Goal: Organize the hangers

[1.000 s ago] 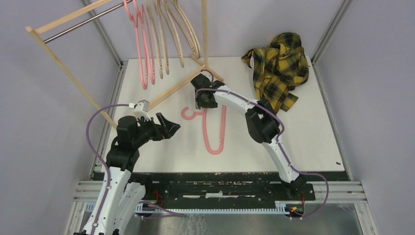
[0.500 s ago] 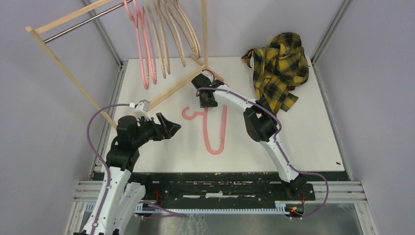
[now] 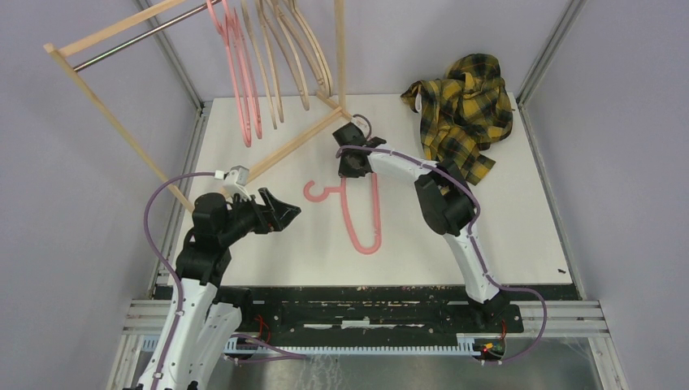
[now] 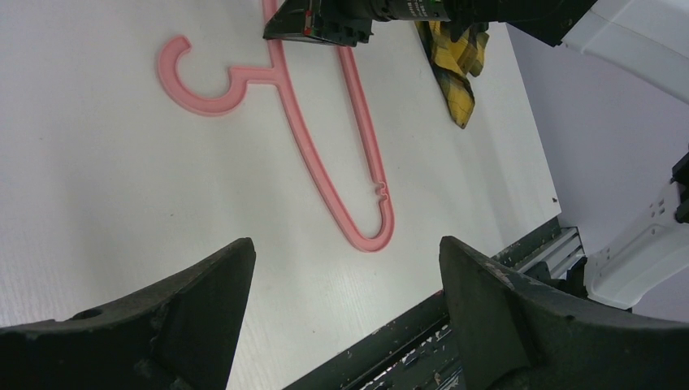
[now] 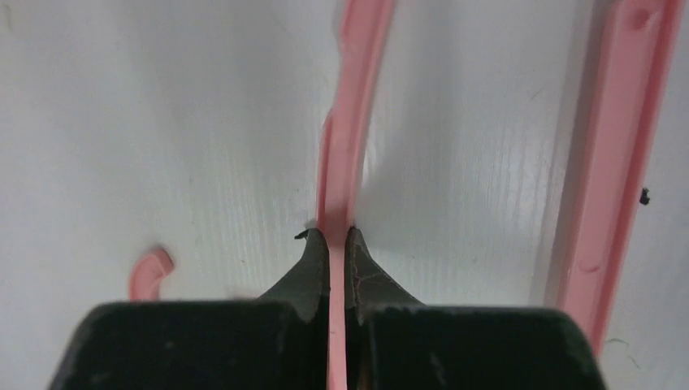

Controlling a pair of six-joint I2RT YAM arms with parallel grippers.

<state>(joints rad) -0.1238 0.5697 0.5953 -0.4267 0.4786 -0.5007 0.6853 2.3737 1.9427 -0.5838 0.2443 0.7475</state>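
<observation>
A pink hanger (image 3: 361,219) lies flat on the white table, its hook (image 3: 315,191) pointing left; it also shows in the left wrist view (image 4: 325,154). My right gripper (image 3: 351,169) is shut on one arm of that pink hanger (image 5: 345,162), just behind the hook; the other arm (image 5: 617,146) runs past on the right. Two pink hangers (image 3: 240,81) and several beige hangers (image 3: 284,61) hang on the rack's rail. My left gripper (image 3: 286,211) hovers open to the left of the pink hanger, with nothing between its fingers (image 4: 203,301).
The wooden rack (image 3: 106,114) with a metal rail leans over the back left; its base bar (image 3: 296,142) crosses the table close to my right gripper. A yellow plaid shirt (image 3: 463,114) lies crumpled at the back right. The black front rail (image 3: 366,296) edges the table.
My right gripper closed on the pink hanger's arm and pulled it slightly right. The left arm stayed put.
</observation>
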